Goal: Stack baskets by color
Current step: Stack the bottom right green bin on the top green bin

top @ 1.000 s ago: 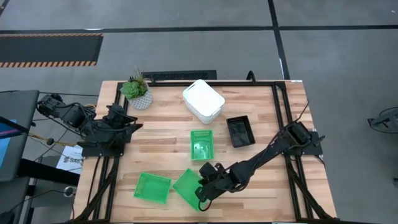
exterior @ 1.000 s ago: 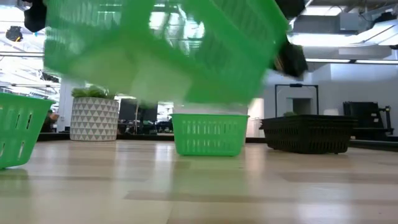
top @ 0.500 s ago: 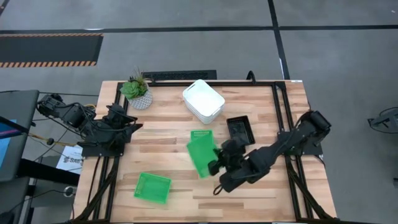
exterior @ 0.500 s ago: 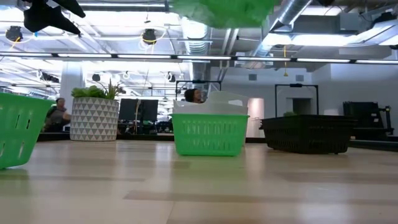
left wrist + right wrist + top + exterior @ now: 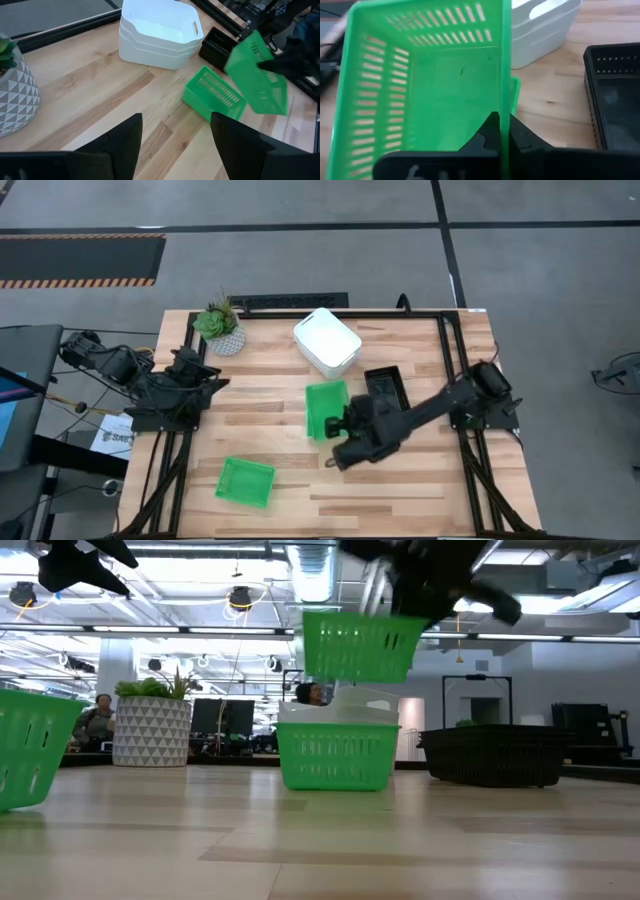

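Green basket [image 5: 325, 410] carried farther, right hand [image 5: 345, 423] clamped

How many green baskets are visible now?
3: a held green basket in the right gripper, hanging over a middle green basket; a third green basket front-left. None seem hidden.

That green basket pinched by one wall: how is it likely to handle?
Probably light: the right gripper carries the green basket by one wall. It seems fairly stiff, keeping its shape. Gripped off-centre, it may swing; the slotted plastic might slip.
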